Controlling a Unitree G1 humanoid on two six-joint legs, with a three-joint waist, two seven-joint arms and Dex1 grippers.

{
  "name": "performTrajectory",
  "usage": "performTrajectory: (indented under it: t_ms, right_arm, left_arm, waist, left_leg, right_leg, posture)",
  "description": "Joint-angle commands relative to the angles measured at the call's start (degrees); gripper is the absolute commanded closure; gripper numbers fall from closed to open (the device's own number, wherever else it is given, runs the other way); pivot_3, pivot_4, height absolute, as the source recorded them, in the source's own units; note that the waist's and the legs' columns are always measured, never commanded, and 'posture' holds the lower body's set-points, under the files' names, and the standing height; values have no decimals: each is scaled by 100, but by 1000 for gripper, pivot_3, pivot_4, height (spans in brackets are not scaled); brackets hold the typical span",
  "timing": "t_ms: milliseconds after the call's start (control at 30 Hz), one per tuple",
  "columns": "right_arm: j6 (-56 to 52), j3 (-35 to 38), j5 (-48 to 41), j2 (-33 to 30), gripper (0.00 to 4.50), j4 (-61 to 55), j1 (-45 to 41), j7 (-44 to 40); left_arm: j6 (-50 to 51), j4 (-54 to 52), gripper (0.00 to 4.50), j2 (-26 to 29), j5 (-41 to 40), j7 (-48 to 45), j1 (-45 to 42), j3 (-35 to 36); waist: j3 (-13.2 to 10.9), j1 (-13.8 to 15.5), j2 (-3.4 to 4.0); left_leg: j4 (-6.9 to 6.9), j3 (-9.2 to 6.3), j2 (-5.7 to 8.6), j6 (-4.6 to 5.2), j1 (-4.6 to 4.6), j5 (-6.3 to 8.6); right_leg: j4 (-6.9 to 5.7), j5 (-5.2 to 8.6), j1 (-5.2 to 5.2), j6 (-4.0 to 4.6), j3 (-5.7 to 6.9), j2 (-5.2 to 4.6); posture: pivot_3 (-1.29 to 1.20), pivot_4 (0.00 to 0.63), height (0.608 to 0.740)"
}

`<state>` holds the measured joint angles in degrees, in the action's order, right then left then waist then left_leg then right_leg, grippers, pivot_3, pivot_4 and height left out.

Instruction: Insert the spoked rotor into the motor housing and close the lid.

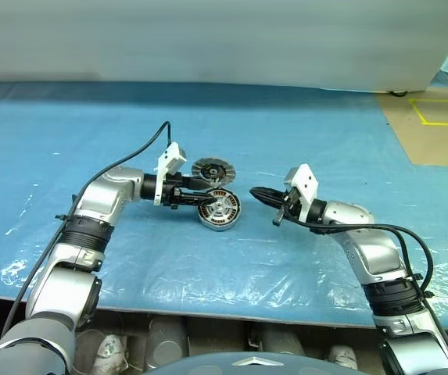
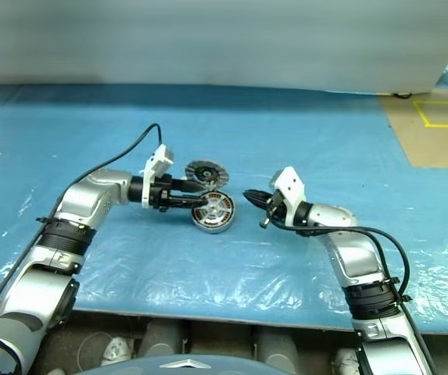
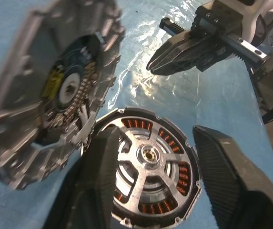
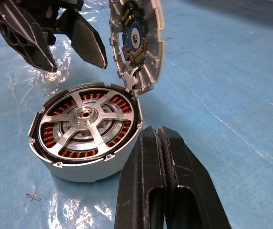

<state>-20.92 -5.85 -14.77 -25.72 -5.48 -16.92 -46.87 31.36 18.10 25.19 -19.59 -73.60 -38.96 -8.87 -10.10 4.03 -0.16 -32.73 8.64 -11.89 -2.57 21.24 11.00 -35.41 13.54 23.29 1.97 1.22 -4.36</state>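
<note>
Closing the lid is the step in hand, judging by the layout: the thin silver spoked rotor point(image 4: 85, 118) already sits flat inside the round silver motor housing point(image 4: 79, 169), copper-brown windings showing between its spokes. Housing rests on the blue plastic-covered table point(image 1: 302, 133), between the two arms. The round silver lid point(image 4: 138, 45) stands on edge, leaning at the housing's far rim, dark finned face and coloured centre turned toward the rotor. To do it well: tip the lid down evenly, keep its rim lined up with the housing's notches, avoid shoving the housing sideways. Left gripper point(image 3: 153, 176) has its black fingers apart, hovering above the housing's left side, holding nothing. Right gripper point(image 4: 161, 157) is fully closed, empty, just beside the housing, could brace it.
</note>
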Motion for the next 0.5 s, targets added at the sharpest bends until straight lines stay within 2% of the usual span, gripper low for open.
performTrajectory:
  t_ms: [33, 133, 200, 300, 400, 500]
  right_arm:
    - [141, 6, -26, 48, 4500, -115, -100, 27]
    - [136, 20, -44, 67, 4500, -151, -99, 43]
    - [124, 36, -63, 64, 4500, -184, -94, 55]
    - [105, 63, -84, 45, 4500, -212, -93, 59]
    - [123, 88, -90, 16, 4500, -183, -93, 43]
    - [135, 88, -96, 14, 4500, -129, -122, 21]
  left_arm:
    - [-56, -357, 3310, -135, -79, 200, 251, 14]
    - [-602, -233, 4396, -286, 462, 764, 488, -245]
    - [-1034, -146, 4453, -326, 858, 1041, 703, -487]
    - [-1120, -309, 4453, -457, 869, 1240, 979, -547]
    - [-948, -582, 4453, -559, 599, 1315, 1112, -368]
    - [-561, -963, 4453, -627, -183, 1105, 1168, 138]
  waist:
    - [0, 0, 0]
    - [0, 2, 0]
    - [0, 4, 0]
    - [11, 11, 16]
    - [12, 23, 18]
    - [12, 14, 18]
  left_leg:
    - [0, 0, 0, 0, 0, 0]
    - [0, 0, -1, 0, 0, 0]
    - [-2, -1, -1, 1, 1, 0]
    - [-3, -2, 1, 0, -14, 1]
    - [-6, -2, 1, -17, -19, 11]
    - [-11, -1, 1, -17, -17, 11]
  right_leg:
    - [0, 0, 0, 0, 0, 0]
    - [0, 0, 0, 0, 1, 1]
    - [0, 0, 0, 0, 0, 0]
    - [2, 0, -17, 0, 1, -4]
    - [3, 0, -24, 0, 0, -6]
    - [5, 1, -23, 0, -1, -6]
  posture:
    - [0, 150, 740]
    - [0, 150, 740]
    - [0, 150, 740]
    - [0, 150, 740]
    - [0, 150, 740]
    - [0, 150, 740]
